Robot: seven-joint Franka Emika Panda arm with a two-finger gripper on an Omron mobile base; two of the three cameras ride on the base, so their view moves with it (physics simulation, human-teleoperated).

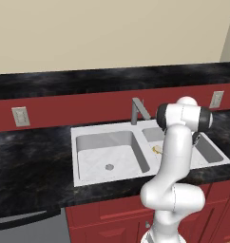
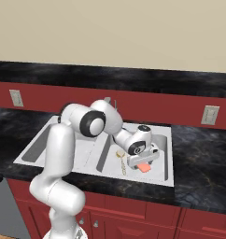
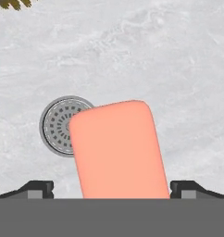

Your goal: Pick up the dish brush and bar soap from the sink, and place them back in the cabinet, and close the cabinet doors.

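Note:
The salmon-orange bar soap lies flat on the floor of the right basin of the white sink, partly over the round drain. My gripper hangs low over it, open, one fingertip on each side with a gap to the soap. From the right base view the gripper is down in the right basin just above the soap. The thin pale-yellow dish brush lies beside it to the left, also seen as a yellow bit behind my arm. The cabinet and its doors are in view below the counter.
The grey faucet stands at the back between the basins. The left basin holds nothing but its drain. Black counter surrounds the sink rim. Wall outlets sit on the red backsplash.

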